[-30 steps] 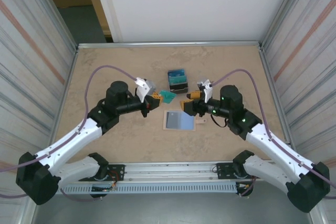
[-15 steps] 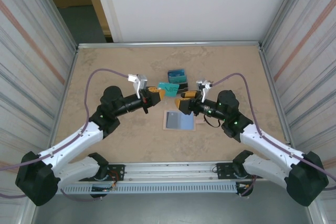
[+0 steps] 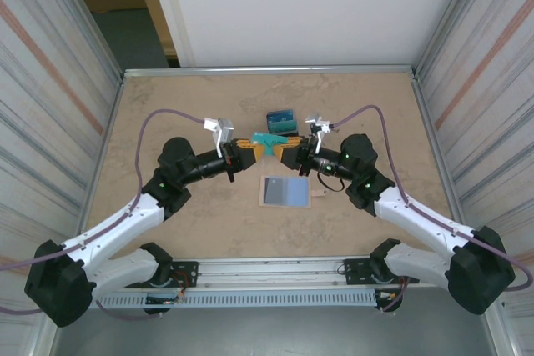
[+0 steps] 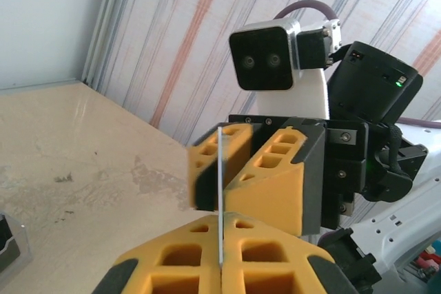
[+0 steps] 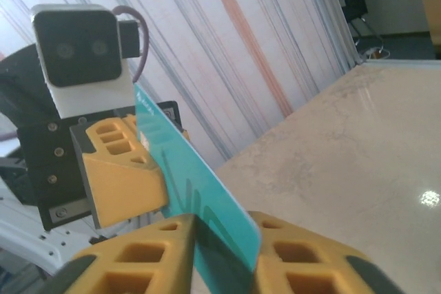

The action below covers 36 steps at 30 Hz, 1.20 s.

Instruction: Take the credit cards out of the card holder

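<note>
Left gripper (image 3: 255,147) is clamped on a teal credit card (image 3: 268,138), held up above the table (image 3: 167,106) just in front of the card holder (image 3: 281,121). The right gripper (image 3: 280,147) faces it tip to tip, its yellow fingers (image 5: 303,256) closing on the other end of the same card.

From the left wrist the card is edge-on, a thin pale line, so its face cannot be read there. From the right wrist its near end is cut off by the bottom of the frame, and the card screens part of the left gripper behind it. From above, both sets of fingers cover much of it.

The holder is a small dark box with more blue and teal cards standing in it, too small to count. Nearer the arm bases lies a flat blue-grey rectangle (image 3: 285,191); what it is cannot be made out.

The held card is thin and teal, with faint darker marks.
</note>
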### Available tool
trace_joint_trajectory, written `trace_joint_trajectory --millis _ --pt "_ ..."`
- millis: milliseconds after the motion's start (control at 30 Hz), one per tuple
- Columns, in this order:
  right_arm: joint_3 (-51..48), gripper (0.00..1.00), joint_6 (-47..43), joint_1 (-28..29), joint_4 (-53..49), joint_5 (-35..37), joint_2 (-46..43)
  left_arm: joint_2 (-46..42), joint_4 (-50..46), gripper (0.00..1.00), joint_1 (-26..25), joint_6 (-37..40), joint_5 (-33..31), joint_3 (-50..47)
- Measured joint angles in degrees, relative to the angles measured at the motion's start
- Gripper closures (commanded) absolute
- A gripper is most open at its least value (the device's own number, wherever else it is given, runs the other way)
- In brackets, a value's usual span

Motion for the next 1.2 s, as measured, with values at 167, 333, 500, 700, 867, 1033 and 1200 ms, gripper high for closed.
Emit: trace_joint_trajectory --millis 167,333,500,700,867,1033,1200 --pt "0.09 1.00 -0.37 0.09 -0.50 -1.68 -0.02 0.11 -0.52 0.77 0.39 0.79 -0.46 -0.48" --pt "2.03 1.00 -4.48 0.37 -7.87 -2.01 -1.90 -1.68 -10.19 0.59 0.39 6.69 -1.62 1.03" --pt "6.40 1.00 -12.07 0.33 -21.29 -1.99 -5.03 -4.00 -23.52 0.53 0.39 16.79 -3.06 8.66" --pt "11.54 1.00 -19.85 0.33 -34.75 -3.39 -7.02 -1.66 -38.97 0.53 0.37 29.53 -1.88 20.94" --pt "12.79 1.00 -23.71 0.33 -41.70 -5.35 -7.17 4.31 -49.79 0.53 -0.59 38.45 0.98 29.22" --pt "12.90 1.00 -25.81 0.33 -45.05 -6.38 -7.17 11.13 -59.21 0.56 -3.56 45.99 3.52 36.30" --pt "13.25 1.00 -26.97 0.33 -46.40 -6.78 -7.15 15.10 -65.26 0.59 -4.13 51.15 5.55 39.39"
